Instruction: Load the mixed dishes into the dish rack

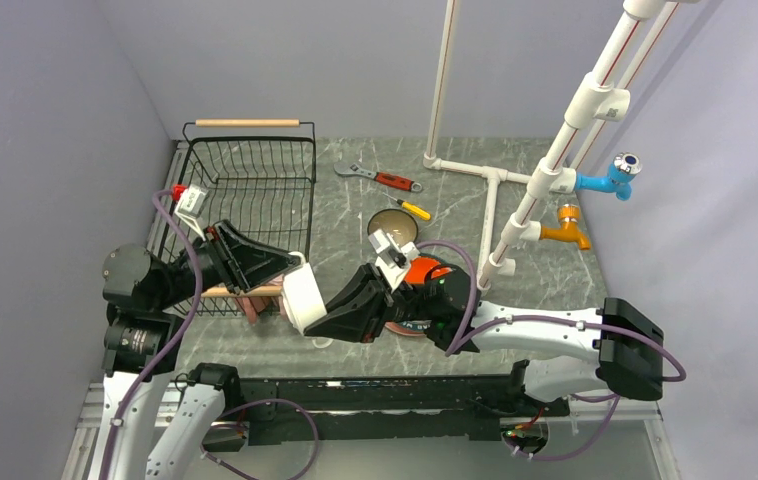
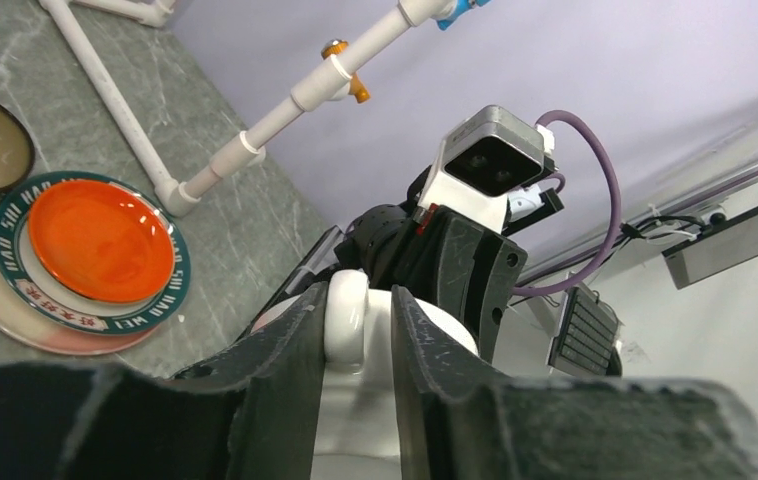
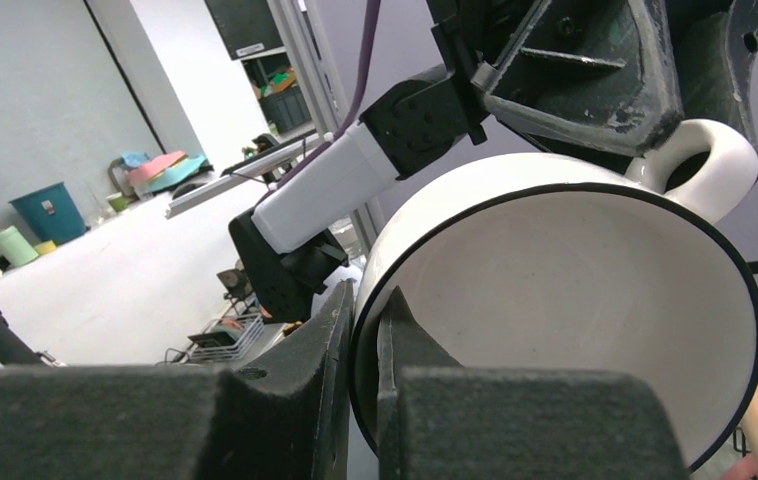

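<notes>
While the right claw is clamped on the rim of the white mug, the left claw straddles its handle, clamping not confirmable.

Place: a robotics lab, with a test cell dressed as a kitchen sink corner.
Cell: plain lilac walls box in a marble-look table on three sides.
Machines: left arm and right arm sit on a rail at 6 o'clock, trailing purple cables.
Mock plumbing: white pipe frame at 1 o'clock, carrying a blue tap and an orange tap.
Kitchen props: rack at 10 o'clock, plates, mug.
Workshop bits: wrench and screwdriver at 12 o'clock.
Room beyond: the right wrist view shows a white bench, metal framing, a teal bin and clutter.
</notes>
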Motion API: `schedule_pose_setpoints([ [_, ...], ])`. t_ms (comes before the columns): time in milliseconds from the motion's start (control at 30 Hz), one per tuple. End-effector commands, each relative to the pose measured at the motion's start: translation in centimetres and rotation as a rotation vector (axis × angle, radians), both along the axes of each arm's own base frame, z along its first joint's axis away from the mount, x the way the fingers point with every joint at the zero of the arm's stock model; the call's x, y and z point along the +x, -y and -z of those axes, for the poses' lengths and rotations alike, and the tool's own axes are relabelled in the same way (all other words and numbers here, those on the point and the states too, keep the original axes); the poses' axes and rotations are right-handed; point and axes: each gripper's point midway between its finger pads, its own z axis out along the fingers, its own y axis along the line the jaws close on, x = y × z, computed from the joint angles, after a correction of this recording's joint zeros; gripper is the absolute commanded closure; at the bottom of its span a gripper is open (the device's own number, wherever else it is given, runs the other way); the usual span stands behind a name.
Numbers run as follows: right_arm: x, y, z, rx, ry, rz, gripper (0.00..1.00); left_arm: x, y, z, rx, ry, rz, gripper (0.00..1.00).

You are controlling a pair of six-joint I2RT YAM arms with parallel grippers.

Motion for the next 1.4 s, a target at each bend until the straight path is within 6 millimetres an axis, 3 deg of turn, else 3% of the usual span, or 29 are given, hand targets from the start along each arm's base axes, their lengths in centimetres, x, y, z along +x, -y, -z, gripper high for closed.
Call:
schedule_pose_setpoints([
  [0,-0.2,2.2,-6.7,0.243,0.092,0.048,1.00,-1.3,0.1,-1.3,-0.012,0.054,0.038,0.68],
  [200,0.1,1.5,-6.6,0.239,0.080,0.051,1.00,-1.3,0.2,-0.8,0.008,0.037,0.047,0.60],
  [367,0.0,1.2,-6.5,0.238,0.074,0.027,1.00,-1.4,0.3,-1.0,0.000,0.054,0.059,0.59],
  [600,-0.1,0.8,-6.5,0.236,0.071,0.009,1.00,-1.3,0.3,-1.3,-0.003,0.075,0.059,0.84],
  [700,-0.3,0.6,-6.3,0.225,0.072,-0.005,1.00,-1.0,0.3,-1.4,-0.004,0.075,0.043,1.00],
  [900,1.0,0.0,-5.1,0.155,0.024,0.061,1.00,-0.1,-0.1,-1.1,0.010,0.041,-0.028,1.00],
  [967,1.5,-0.2,-4.8,0.136,0.002,0.084,0.91,0.2,-0.2,-1.2,0.013,0.047,-0.039,1.00],
  [1167,2.7,-0.4,-3.9,0.100,-0.061,0.134,0.43,1.2,0.0,-0.8,0.024,0.029,-0.035,1.00],
  [1367,4.4,-0.5,-2.8,0.039,-0.123,0.211,0.22,2.1,-0.2,-0.5,0.075,0.015,-0.063,1.00],
])
